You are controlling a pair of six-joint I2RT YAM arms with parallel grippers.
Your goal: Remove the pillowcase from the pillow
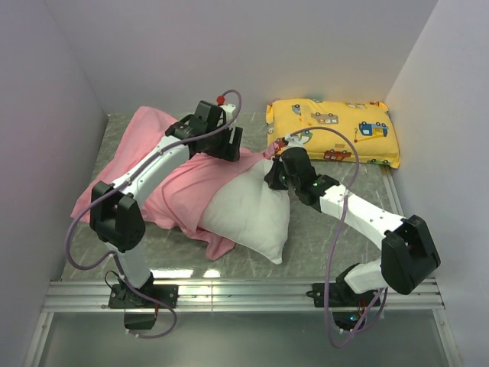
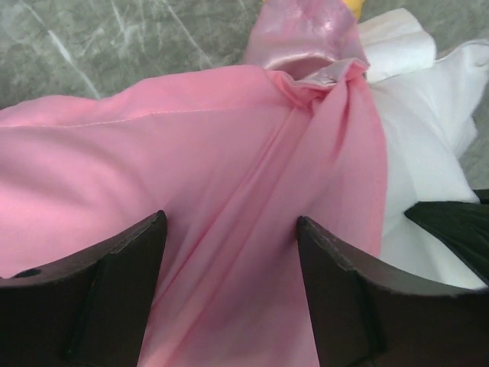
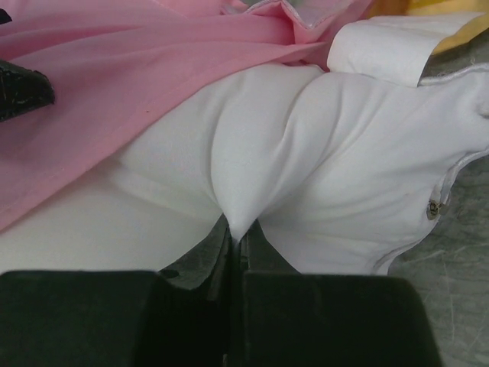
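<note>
Currently pillow [image 1: 252,214] lies far-left to near-right, fabric clamped between right gripper [image 3: 238,233] jaws; left gripper [image 2: 231,229] jaws apart over pillowcase [image 2: 191,153].

A yellow pillow [image 1: 333,130] printed with cartoon vehicles lies at the far right. It rests flat on the grey marbled table [image 1: 321,245].

No readable text, label, brand, number or sign shows anywhere.
</note>
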